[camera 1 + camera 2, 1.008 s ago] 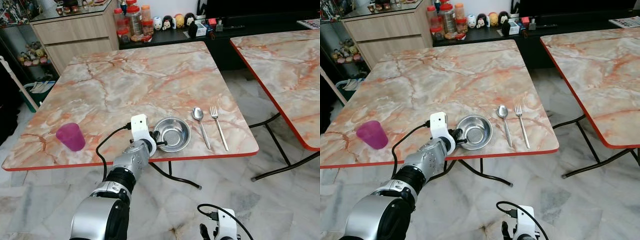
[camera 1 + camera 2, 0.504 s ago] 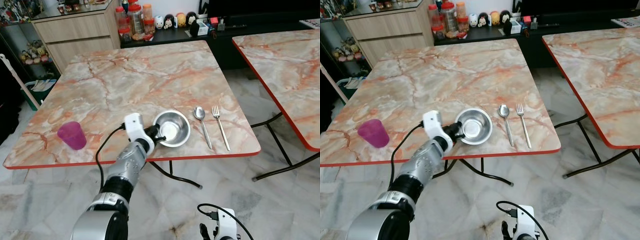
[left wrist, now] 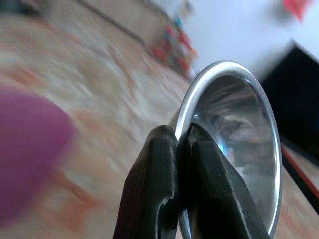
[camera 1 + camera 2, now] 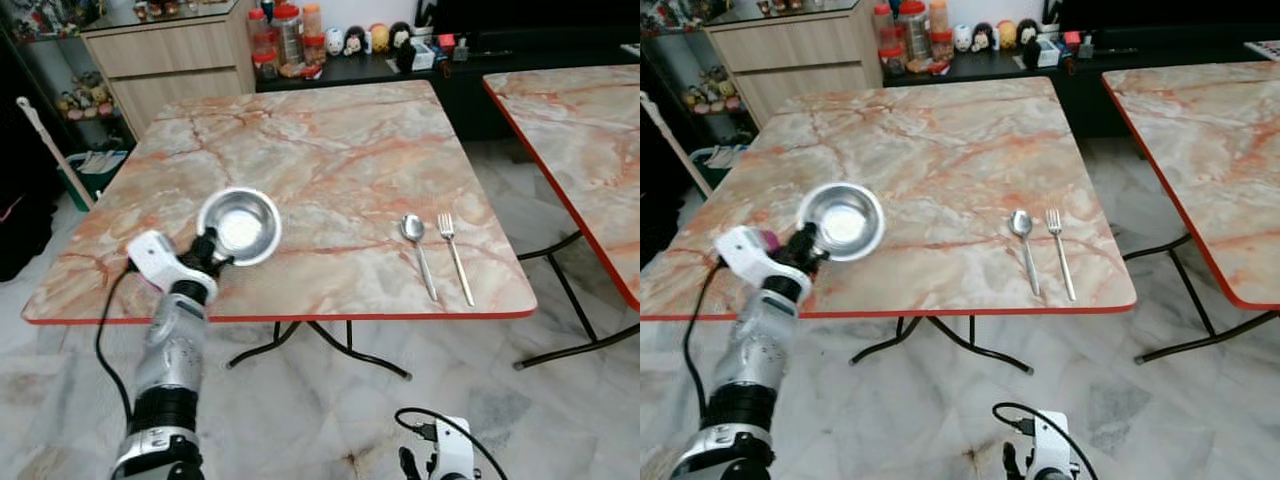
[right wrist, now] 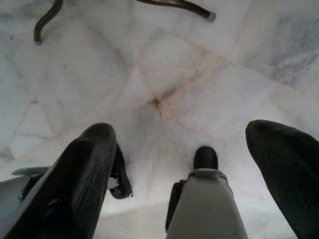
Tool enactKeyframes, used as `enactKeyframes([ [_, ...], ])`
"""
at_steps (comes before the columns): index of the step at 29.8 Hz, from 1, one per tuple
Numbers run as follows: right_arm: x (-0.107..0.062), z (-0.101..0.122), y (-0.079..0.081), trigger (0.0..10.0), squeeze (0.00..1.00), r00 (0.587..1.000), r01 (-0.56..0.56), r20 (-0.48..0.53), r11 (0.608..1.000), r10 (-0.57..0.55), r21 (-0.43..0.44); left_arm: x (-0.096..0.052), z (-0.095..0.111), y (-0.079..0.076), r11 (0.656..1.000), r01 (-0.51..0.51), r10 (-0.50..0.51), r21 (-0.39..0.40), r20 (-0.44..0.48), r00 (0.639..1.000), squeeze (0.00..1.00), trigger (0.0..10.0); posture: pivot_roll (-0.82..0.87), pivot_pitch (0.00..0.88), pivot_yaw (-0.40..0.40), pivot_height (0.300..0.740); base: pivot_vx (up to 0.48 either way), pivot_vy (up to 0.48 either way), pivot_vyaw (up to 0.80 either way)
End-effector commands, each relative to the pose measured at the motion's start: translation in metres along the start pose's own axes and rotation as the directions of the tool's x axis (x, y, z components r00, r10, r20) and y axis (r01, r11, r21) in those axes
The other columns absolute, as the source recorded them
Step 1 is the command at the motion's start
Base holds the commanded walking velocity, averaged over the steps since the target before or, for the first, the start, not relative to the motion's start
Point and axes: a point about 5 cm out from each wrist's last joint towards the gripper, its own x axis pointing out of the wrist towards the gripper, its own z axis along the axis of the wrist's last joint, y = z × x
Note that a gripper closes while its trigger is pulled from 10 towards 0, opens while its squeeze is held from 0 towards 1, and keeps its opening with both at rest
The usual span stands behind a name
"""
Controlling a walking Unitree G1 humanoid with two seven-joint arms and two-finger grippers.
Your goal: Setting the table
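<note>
The marble table (image 4: 330, 150) carries a spoon (image 4: 418, 250) and fork (image 4: 455, 255) side by side near its front edge. The left gripper (image 3: 182, 142) pinches the bowl (image 4: 238, 225) by its rim, lifted and tilted for carrying. The right gripper (image 5: 184, 149) hangs spread open.

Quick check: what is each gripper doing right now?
Left gripper: shut on the rim of the steel bowl, lifted above the table.
Right gripper: open, idle over the floor.
</note>
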Motion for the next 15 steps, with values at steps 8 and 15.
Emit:
enactKeyframes([
  [8, 0.000, 0.003, 0.000, 10.0, 0.00, 1.000, -0.002, 0.011, 1.000, 0.002, -0.005, -0.014, 0.066, 0.058, 0.969, -0.240, 0.216, 0.054, 0.284, 0.934, 0.00, 10.0, -0.08, 0.000, 0.069, 0.740, 0.000, 0.000, 0.00],
  [15, 0.000, 0.004, -0.002, 10.0, 0.00, 1.000, 0.006, 0.012, 1.000, -0.006, 0.001, -0.042, 0.084, 0.117, 0.825, -0.491, 0.399, 0.280, 0.326, 0.857, 0.00, 10.0, -0.08, 0.000, 0.067, 0.740, 0.000, 0.000, 0.00],
])
